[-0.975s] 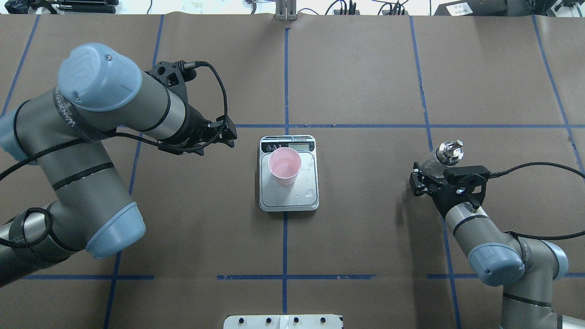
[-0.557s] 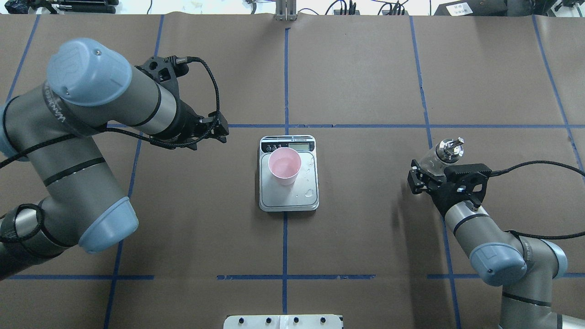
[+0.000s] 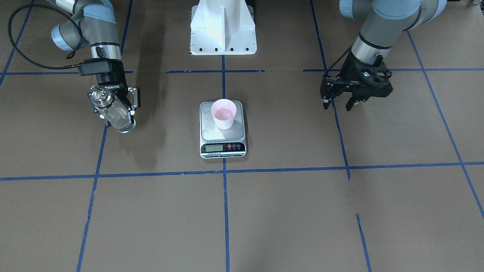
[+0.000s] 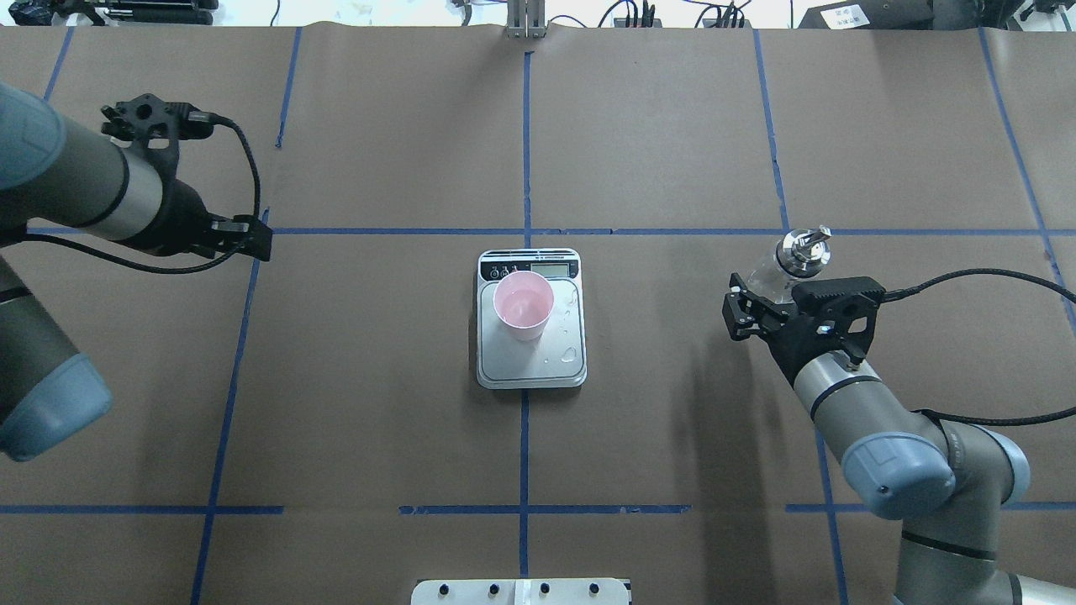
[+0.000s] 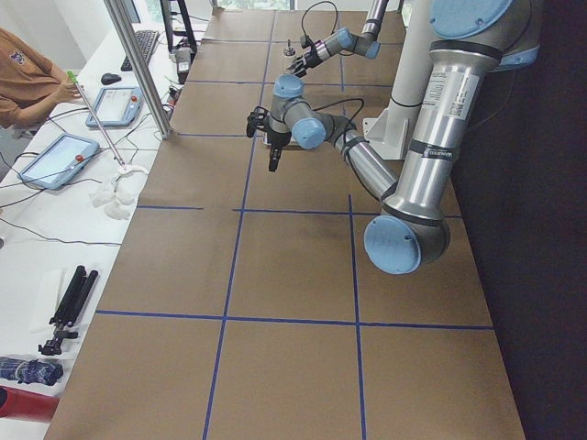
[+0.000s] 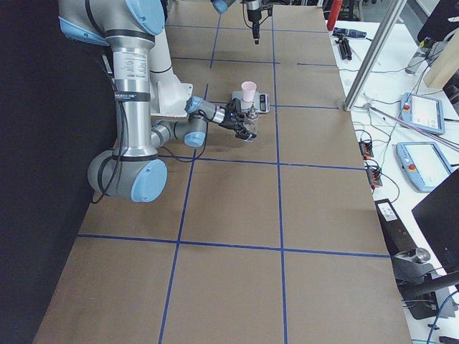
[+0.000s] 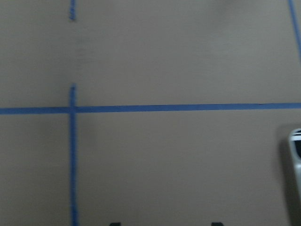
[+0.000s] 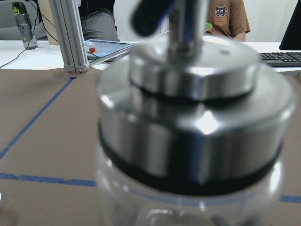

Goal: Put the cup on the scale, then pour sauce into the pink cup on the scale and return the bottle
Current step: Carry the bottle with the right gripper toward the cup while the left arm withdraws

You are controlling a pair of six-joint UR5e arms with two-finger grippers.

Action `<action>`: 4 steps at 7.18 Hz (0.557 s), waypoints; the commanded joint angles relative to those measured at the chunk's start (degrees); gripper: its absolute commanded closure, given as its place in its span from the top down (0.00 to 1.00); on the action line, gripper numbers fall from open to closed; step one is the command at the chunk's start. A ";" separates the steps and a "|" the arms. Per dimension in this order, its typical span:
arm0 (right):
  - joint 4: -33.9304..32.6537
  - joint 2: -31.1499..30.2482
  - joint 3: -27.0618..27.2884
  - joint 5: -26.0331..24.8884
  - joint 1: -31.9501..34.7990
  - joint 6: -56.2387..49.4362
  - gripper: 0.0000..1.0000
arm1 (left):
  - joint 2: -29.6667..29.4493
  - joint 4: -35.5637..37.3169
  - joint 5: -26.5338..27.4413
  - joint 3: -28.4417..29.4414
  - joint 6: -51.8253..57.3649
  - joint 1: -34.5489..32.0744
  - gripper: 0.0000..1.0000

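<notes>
One readable label: "ROBOTIQ" on the right gripper (image 3: 114, 109), which is clamped on the bottle (image 3: 120, 120). The bottle is tilted, well to the robot's right of the scale (image 3: 223, 148). Scale display too small to read. Cup (image 3: 224, 121) upright on platform, still empty. Left gripper (image 3: 336, 105): fingers apart, holding nothing.

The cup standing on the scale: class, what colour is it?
The cup is pale pink, shown best in the exterior front-facing view.
</notes>
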 commanded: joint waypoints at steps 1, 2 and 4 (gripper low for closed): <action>-23.86 12.96 1.53 -0.33 0.28 0.59 0.00 | 4.27 -0.28 -0.03 -0.91 6.47 -3.50 0.68; -30.78 15.74 1.54 -0.51 0.11 0.69 0.00 | 5.76 -0.36 -0.03 -1.78 8.06 -4.21 0.67; -44.29 22.58 1.45 -0.42 -0.33 0.25 0.00 | 7.87 -0.54 -0.38 -2.05 13.75 -6.93 0.67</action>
